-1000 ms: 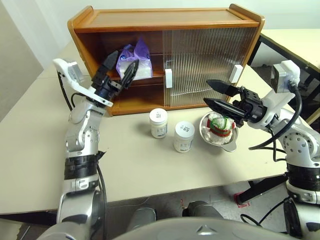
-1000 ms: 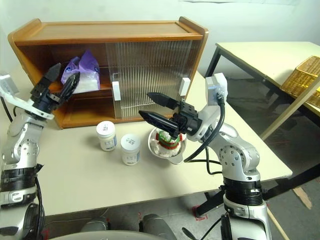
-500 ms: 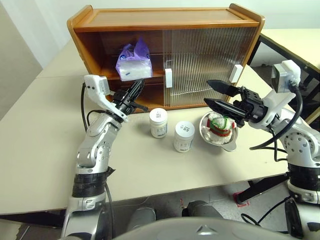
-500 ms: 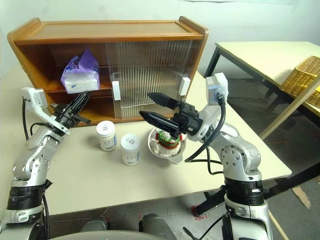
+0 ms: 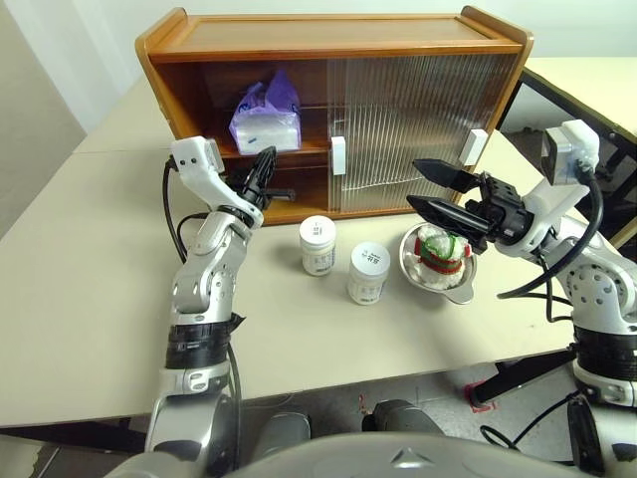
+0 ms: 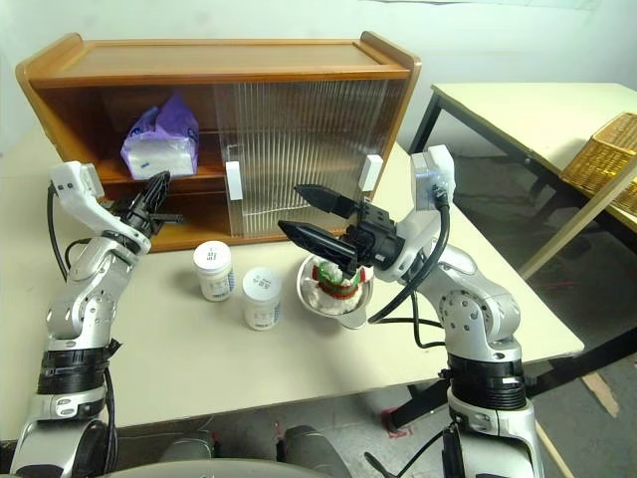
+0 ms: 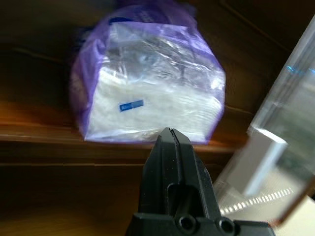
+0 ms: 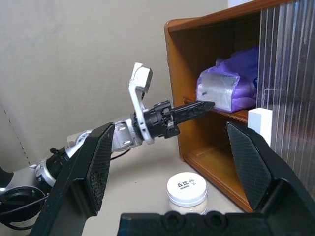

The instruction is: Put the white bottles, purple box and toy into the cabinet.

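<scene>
The tabletop [image 5: 80, 289] carries all items. The cabinet [image 5: 328, 40] stands at its far side, beyond both claws; its left half is open, and its right half is covered by the ribbed sliding doors [image 5: 418, 119] with white block handles [image 5: 336, 156].

The purple box [image 5: 265, 121] sits on the upper shelf [image 6: 109, 177] in the open left half, directly ahead of and slightly above the left claw [image 5: 265, 167]. The left claw is empty, its two black fingers pressed together, tips pointing at the shelf edge just below the box; it is near the box but apart from it.

The right claw [image 5: 430, 189] hovers above the metal bowl [image 5: 438, 271], its fingers spread wide apart and holding nothing. The toy [image 5: 439, 249] lies inside that bowl, directly below and just behind the right claw's fingertips, clear of them.

The two white bottles stand upright on the tabletop between the claws, in front of the cabinet. One white bottle [image 5: 318, 244] is nearer the left claw, below and to its right. The other white bottle [image 5: 368, 273] stands just beside the bowl, to the left of the right claw. Neither bottle is touched.
</scene>
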`<state>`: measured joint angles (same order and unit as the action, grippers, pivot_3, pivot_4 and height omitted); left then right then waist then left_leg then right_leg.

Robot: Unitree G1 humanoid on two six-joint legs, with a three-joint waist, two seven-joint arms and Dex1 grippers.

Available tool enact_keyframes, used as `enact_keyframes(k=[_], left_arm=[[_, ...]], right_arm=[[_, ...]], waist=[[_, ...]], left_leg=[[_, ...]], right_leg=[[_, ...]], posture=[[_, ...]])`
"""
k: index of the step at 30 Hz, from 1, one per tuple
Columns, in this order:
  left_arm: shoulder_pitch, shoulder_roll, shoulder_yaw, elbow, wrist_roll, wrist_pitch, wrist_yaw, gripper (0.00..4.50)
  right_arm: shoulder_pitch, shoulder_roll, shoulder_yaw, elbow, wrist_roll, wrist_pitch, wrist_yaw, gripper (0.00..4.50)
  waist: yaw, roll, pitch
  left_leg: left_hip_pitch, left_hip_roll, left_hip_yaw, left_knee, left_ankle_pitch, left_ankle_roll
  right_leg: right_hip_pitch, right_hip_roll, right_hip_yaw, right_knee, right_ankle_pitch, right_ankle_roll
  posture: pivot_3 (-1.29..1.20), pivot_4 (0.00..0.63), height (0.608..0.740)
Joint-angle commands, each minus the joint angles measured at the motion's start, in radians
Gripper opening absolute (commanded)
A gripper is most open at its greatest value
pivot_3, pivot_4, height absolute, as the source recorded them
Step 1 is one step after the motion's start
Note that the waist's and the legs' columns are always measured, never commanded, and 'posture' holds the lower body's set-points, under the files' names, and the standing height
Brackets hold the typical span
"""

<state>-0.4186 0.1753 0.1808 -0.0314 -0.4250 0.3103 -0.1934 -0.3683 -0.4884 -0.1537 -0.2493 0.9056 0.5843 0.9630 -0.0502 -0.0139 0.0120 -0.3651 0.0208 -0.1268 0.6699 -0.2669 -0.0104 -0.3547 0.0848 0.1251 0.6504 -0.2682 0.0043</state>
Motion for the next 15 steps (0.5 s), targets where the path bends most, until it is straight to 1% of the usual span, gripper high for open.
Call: enact_keyframes(k=[1,10,15], left_arm=[[-0.039,-0.016,0.004,0.065,0.027,-0.027,0.021,0.02],[-0.109,-0.027,0.005,0.164,0.049,-0.082,0.012,0.02],[-0.135,-0.035,0.029,0.211,0.053,-0.099,0.047,0.02]], right_arm=[[0.008,-0.009,-0.012,-0.016,0.009,0.004,-0.003,4.5],[0.017,-0.008,-0.017,-0.029,0.01,0.002,-0.009,4.5],[0.022,-0.007,-0.017,-0.032,0.01,-0.002,-0.011,4.5]], waist=[[-0.001,0.0,0.0],[-0.006,0.0,0.0],[-0.008,0.0,0.0]], left_leg=[[0.0,0.0,0.0,0.0,0.0,0.0],[0.0,0.0,0.0,0.0,0.0,0.0],[0.0,0.0,0.0,0.001,0.0,0.0]], right_leg=[[0.0,0.0,0.0,0.0,0.0,0.0],[0.001,0.0,0.0,0.0,0.001,0.001],[0.001,0.0,0.0,0.0,0.001,0.002]], posture=[[-0.12,0.01,0.74],[-0.13,0.002,0.74],[-0.14,0.0,0.74]])
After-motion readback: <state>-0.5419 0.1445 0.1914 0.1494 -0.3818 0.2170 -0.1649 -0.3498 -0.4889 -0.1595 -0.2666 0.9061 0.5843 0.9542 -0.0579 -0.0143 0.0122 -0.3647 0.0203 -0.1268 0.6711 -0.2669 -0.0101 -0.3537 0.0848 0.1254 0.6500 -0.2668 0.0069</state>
